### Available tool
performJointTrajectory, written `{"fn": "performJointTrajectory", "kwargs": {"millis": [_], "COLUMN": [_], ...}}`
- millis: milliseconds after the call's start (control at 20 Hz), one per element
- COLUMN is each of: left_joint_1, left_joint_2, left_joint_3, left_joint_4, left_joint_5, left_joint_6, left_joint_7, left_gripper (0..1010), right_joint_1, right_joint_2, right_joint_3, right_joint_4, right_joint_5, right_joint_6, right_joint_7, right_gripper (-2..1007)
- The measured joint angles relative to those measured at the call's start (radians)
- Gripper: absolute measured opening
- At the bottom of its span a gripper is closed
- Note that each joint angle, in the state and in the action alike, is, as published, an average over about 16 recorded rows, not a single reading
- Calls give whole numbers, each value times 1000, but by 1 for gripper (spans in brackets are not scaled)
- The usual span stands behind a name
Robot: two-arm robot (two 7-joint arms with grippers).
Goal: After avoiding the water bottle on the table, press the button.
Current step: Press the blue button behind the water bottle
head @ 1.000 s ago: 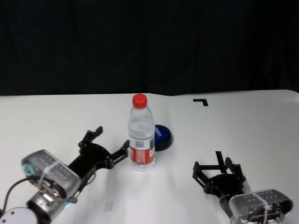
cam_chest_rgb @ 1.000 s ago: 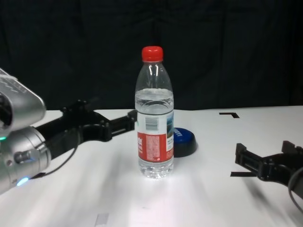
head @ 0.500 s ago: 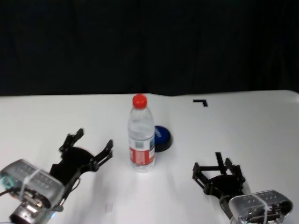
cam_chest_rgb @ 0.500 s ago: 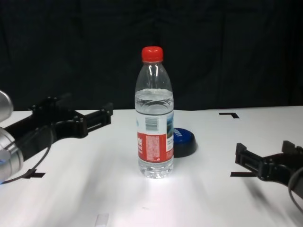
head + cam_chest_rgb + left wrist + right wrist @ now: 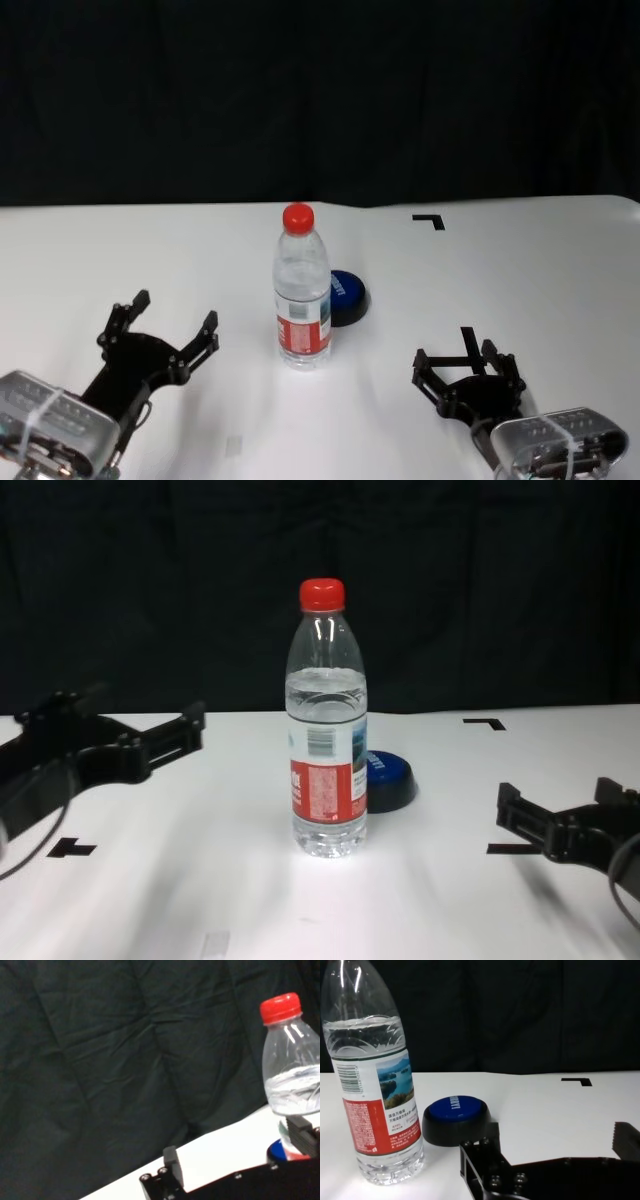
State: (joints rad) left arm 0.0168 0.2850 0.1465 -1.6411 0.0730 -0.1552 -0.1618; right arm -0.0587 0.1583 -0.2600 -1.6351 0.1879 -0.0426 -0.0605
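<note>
The water bottle [image 5: 302,290] stands upright mid-table, red cap on top; it also shows in the chest view [image 5: 327,730], left wrist view [image 5: 292,1070] and right wrist view [image 5: 370,1080]. The blue button [image 5: 347,293] sits just behind and right of it, partly hidden in the chest view [image 5: 388,777], plain in the right wrist view [image 5: 456,1110]. My left gripper [image 5: 172,312] is open and empty, well left of the bottle, above the table [image 5: 520,280]. My right gripper [image 5: 458,355] is open and empty, near the front right.
A black corner mark [image 5: 430,218] lies at the back right. A black cross mark [image 5: 70,848] lies at the front left. A black curtain closes off the back of the table.
My left gripper has drawn back from beside the bottle, leftward and toward me, still open. The bottle, button and right arm have not moved.
</note>
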Motion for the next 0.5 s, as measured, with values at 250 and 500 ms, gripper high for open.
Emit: {"fn": "performJointTrajectory", "kwargs": {"millis": [250, 500], "left_joint_1": [56, 105], "left_joint_2": [-16, -36], "left_joint_3": [-28, -52], "left_joint_4": [-48, -84], "left_joint_5": [23, 45], "left_joint_6": [10, 13], "left_joint_7": [31, 58], "left_gripper": [1009, 1009], "right_joint_1": [0, 0], "right_joint_2": [0, 0], "right_joint_3": [0, 0], "right_joint_4": [0, 0], "right_joint_5": [0, 0], "right_joint_6": [0, 0], "right_joint_7": [0, 0], "right_gripper": [1003, 1003]}}
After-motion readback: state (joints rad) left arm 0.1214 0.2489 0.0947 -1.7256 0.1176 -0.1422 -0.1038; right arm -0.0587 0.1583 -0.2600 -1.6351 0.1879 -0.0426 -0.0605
